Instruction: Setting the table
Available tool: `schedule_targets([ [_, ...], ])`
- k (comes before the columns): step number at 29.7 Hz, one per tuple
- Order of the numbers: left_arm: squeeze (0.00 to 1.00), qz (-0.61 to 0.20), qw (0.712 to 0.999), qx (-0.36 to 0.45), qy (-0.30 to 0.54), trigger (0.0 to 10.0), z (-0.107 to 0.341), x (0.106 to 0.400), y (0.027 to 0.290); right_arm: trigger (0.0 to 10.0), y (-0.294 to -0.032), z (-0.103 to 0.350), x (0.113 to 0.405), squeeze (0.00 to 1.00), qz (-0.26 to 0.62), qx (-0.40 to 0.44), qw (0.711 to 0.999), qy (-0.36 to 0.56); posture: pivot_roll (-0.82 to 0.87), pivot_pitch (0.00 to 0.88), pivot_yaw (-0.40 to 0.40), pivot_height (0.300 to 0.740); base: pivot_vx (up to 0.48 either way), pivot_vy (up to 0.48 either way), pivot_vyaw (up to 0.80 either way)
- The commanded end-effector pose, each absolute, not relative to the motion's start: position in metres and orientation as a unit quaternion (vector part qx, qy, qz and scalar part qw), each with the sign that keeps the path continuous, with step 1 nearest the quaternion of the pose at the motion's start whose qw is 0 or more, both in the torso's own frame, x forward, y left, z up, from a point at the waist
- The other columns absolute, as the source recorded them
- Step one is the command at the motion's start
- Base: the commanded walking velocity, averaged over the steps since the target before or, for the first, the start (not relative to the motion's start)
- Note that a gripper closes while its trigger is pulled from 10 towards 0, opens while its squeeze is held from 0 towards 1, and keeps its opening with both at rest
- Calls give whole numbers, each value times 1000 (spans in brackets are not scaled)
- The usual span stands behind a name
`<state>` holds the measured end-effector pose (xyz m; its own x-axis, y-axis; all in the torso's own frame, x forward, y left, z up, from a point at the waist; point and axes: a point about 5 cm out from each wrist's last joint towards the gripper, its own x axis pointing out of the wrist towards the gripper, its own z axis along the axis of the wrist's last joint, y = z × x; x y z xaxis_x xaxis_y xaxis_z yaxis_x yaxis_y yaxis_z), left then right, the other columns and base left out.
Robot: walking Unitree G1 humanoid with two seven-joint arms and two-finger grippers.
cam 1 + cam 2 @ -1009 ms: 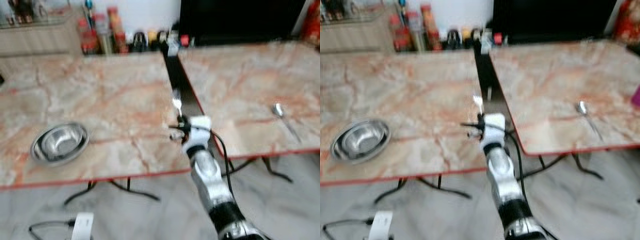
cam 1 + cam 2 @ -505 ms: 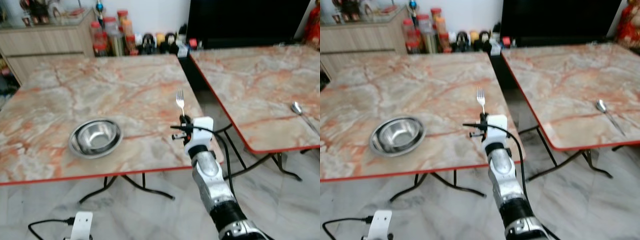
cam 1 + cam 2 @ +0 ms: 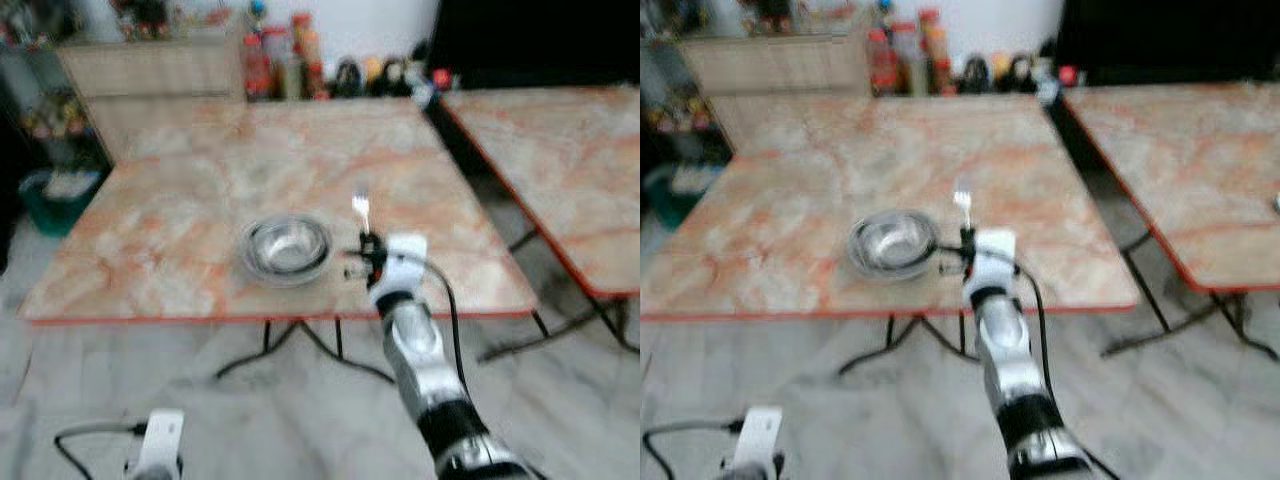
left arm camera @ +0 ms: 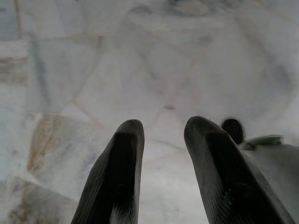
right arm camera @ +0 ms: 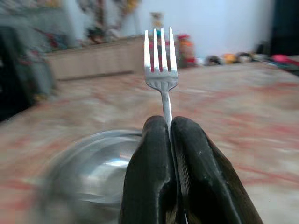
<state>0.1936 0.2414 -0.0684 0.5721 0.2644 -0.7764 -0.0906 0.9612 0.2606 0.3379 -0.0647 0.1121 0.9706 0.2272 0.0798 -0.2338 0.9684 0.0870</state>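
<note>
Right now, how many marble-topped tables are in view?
2. The nearer table stands ahead of the robot, bearing the steel bowl; the right pincer holds a fork above it. The second table stands to the right, across a gap.

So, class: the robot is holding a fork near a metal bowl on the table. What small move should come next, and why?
Probably lower the right gripper to lay the fork on the marble table beside the steel bowl. The fork is pinched level, tines forward, just right of the bowl.

Bowl on table (centre-front)
</note>
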Motion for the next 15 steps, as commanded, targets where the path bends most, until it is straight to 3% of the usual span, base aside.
schedule_targets([
  [1, 0, 98, 883, 90, 450, 10000, -69, 194, 237, 10000, -69, 115, 340, 0, 109, 50, 992, -40, -21, 0, 19, 736, 0, 0, 0],
  [5, 0, 98, 883, 91, 449, 10000, -69, 195, 238, 10000, -71, 114, 340, 0, 108, 51, 992, -39, -21, 0, 20, 736, 0, 0, 0],
  [15, 0, 96, 884, 92, 448, 10000, -69, 195, 236, 10000, -73, 113, 339, 0, 104, 46, 993, -40, -28, 0, 26, 736, 333, 0, 0],
])
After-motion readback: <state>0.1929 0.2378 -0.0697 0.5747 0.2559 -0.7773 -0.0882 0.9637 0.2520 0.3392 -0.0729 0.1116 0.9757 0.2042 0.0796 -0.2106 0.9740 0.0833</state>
